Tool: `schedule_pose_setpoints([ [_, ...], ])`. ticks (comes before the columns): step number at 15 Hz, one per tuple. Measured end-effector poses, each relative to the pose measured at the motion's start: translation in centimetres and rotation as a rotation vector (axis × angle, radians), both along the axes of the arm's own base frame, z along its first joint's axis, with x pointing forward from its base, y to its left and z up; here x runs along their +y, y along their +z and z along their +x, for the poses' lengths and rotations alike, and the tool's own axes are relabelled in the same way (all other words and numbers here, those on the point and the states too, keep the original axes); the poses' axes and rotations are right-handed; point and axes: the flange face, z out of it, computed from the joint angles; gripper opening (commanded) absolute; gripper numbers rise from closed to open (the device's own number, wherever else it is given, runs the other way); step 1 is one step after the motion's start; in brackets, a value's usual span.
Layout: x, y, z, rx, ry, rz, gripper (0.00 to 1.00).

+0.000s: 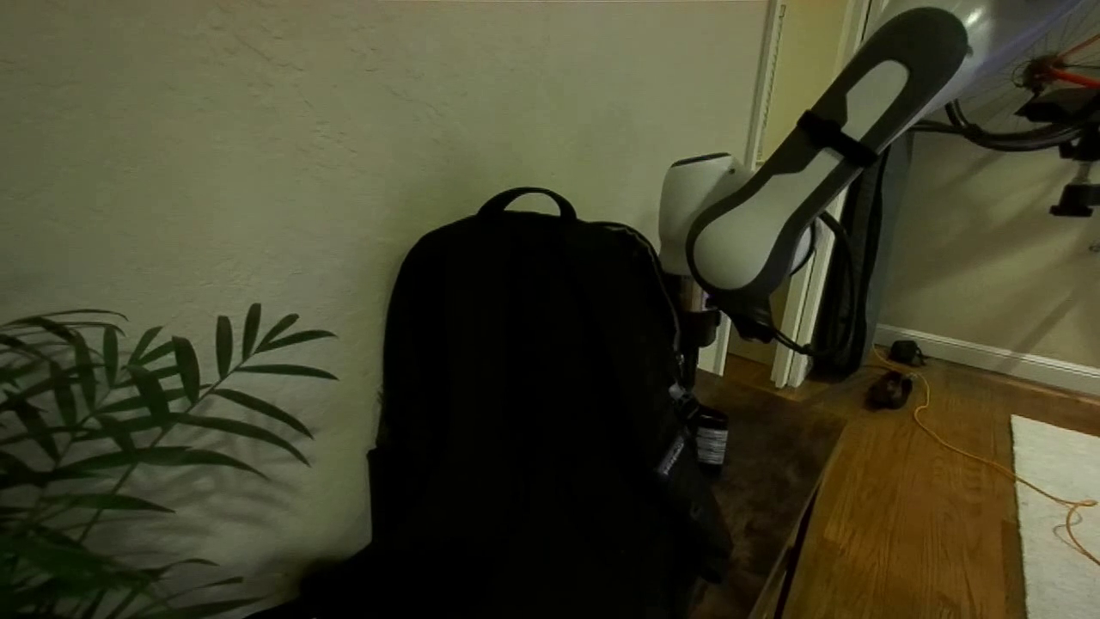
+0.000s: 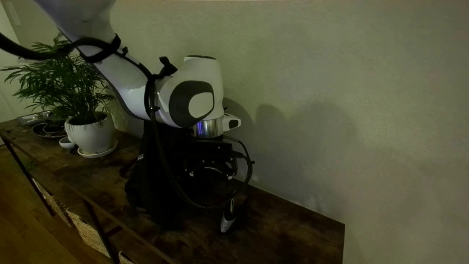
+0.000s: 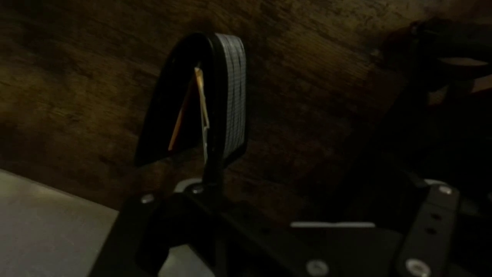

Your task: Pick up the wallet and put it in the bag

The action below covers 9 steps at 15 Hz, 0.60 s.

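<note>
The bag is a black backpack [image 1: 533,413] standing upright on the table. It also shows dimly behind the gripper [image 2: 146,183], and at the right of the wrist view [image 3: 457,127]. I cannot tell whether it is open. The black wallet [image 3: 163,119] stands on edge, partly spread, with paper inside, left in the wrist view. My gripper [image 3: 321,173] is open and low over the table. Its left finger is above the wallet; contact is unclear. Its right finger is lost in shadow near the bag. A grey ridged strip [image 3: 234,96] is part of the wallet.
The brown wooden table [image 2: 285,242] runs along a pale wall [image 2: 348,110]. A plant in a white pot [image 2: 91,132] stands beyond the bag, with a small bowl [image 2: 66,143] beside it. A black cable [image 2: 176,187] hangs around the gripper.
</note>
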Motion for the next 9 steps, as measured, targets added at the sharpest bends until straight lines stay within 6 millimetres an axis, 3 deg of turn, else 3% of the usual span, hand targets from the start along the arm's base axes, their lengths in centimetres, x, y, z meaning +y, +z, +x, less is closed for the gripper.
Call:
schedule_pose_setpoints([
  [4,-1.8,2.1,0.3,-0.031,-0.026,-0.015,1.0],
  [9,-5.3,2.1,-0.5,-0.028,-0.097,-0.02,1.0],
])
